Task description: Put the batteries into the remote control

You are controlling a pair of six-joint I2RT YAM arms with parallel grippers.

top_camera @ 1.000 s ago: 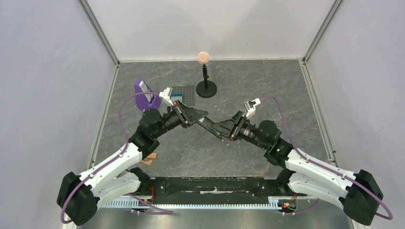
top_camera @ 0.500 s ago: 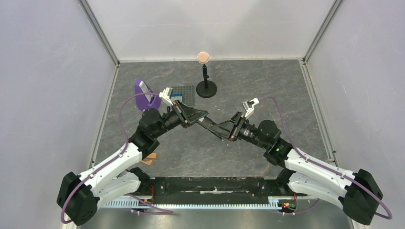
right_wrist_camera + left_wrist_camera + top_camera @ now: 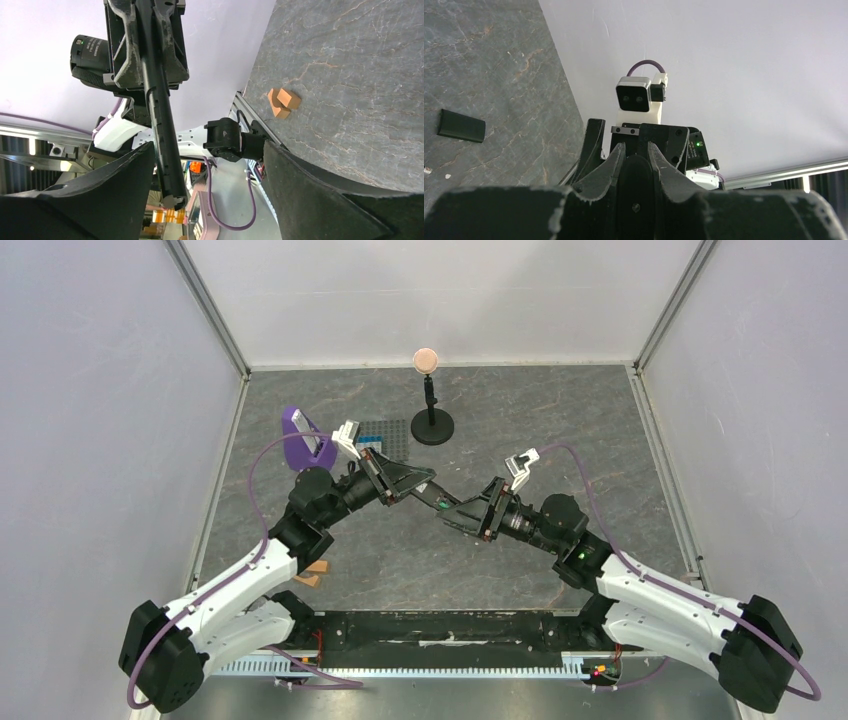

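The remote control [image 3: 160, 110] is a slim black bar held in the air above the table's middle. My left gripper [image 3: 400, 485] is shut on one end of it [image 3: 636, 190]. The free end reaches between the fingers of my right gripper [image 3: 209, 147], close to the left finger [image 3: 100, 200] and apart from the right one. That gripper [image 3: 455, 515] stands wide open, facing the left one. A tiny green speck shows on the remote [image 3: 428, 498] from above; I cannot tell whether it is one of the batteries.
A small black cover-like piece [image 3: 461, 126] lies flat on the table. Orange-tan blocks [image 3: 282, 101] sit near the front left [image 3: 316, 572]. At the back stand a purple object [image 3: 298, 438], a grey studded baseplate [image 3: 388, 438] and a black stand [image 3: 432, 427].
My right gripper's jaws have spread wide apart, and that arm has edged toward the front. The left gripper and the remote have stayed put.
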